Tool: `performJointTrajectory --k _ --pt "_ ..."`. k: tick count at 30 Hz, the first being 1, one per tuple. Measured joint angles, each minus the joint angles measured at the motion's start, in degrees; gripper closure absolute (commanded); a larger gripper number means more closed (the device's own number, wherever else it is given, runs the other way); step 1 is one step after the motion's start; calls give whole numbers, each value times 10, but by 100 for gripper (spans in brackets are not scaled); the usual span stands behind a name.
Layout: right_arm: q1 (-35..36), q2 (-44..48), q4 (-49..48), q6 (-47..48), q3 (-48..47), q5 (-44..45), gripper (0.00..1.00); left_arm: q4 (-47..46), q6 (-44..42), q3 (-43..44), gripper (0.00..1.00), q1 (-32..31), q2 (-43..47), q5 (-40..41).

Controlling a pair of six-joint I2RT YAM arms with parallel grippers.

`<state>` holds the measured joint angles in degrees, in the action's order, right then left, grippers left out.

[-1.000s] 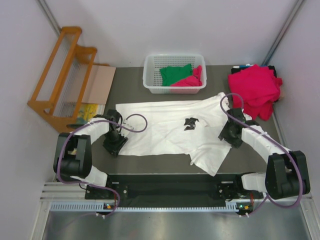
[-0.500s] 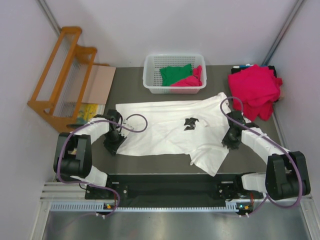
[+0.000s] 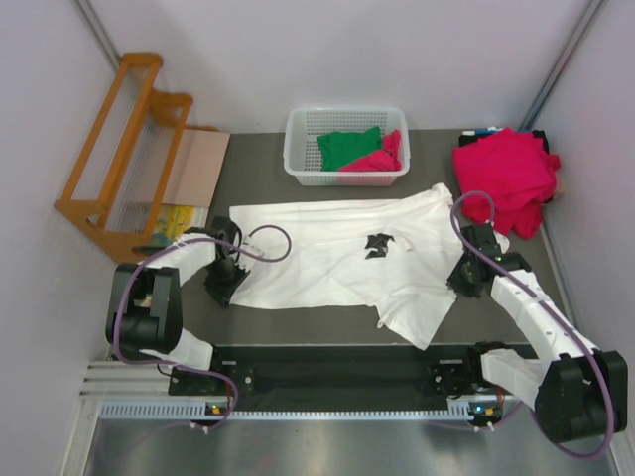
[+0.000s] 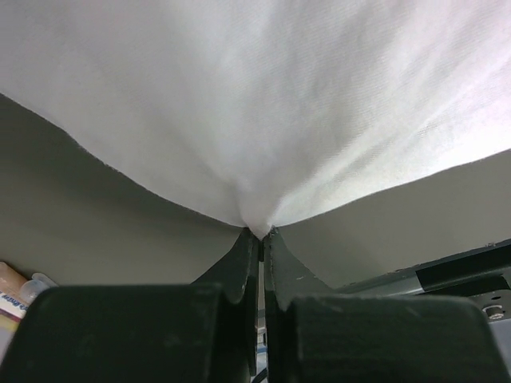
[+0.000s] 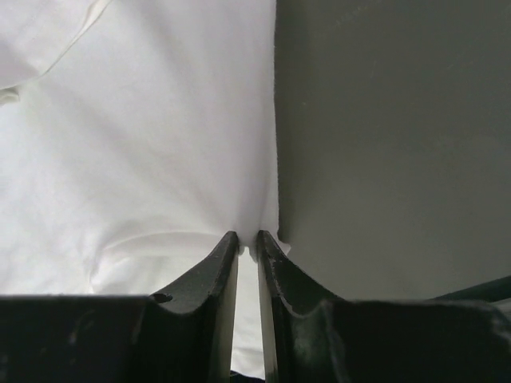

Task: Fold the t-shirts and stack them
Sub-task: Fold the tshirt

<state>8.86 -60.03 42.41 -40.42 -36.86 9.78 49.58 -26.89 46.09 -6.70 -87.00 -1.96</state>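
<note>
On the dark table (image 3: 260, 186), between the 2 arms, the white t-shirt (image 3: 317, 253) lies spread flat with its small black print (image 3: 379, 244) facing up near the middle and a loose flap of cloth hanging toward the near edge on the right side. The left gripper (image 4: 261, 233) sits at the shirt's left edge, its 2 fingers pressed together on a pinch of the white cloth, which puckers into folds that fan out from the tips in the left wrist view. The right gripper (image 5: 247, 238) is at the shirt's right edge, its fingers drawn in to a narrow slit with the cloth's border caught between them; bare table shows just to the right of that border in the right wrist view. At the far side of the table stands a white lattice basket (image 3: 296, 159) holding a green t-shirt (image 3: 347, 147) and a crimson-pink t-shirt (image 3: 382, 157) side by side, the green one on the left. A pile of crimson-pink t-shirts (image 3: 506, 174) rests at the far right corner, well apart from the basket. A wooden rack (image 3: 119, 149) leans at the far left, with a sheet of cardboard (image 3: 198, 164) just beside it.
</note>
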Motion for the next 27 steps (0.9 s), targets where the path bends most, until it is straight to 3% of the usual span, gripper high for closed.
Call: performJointTrajectory --k 14,16,18,21,27 --pt "0 30 35 2 1 -14 87 1 4 78 100 7 40 23" --pt "0 30 35 2 1 -16 68 0 4 82 100 7 42 23" --pt "0 30 34 1 1 -15 59 2 4 81 100 7 42 23" --pt "0 26 30 2 7 -12 55 1 4 77 100 7 42 23" --pt "0 -20 13 -1 9 -4 56 2 4 69 100 7 42 23"
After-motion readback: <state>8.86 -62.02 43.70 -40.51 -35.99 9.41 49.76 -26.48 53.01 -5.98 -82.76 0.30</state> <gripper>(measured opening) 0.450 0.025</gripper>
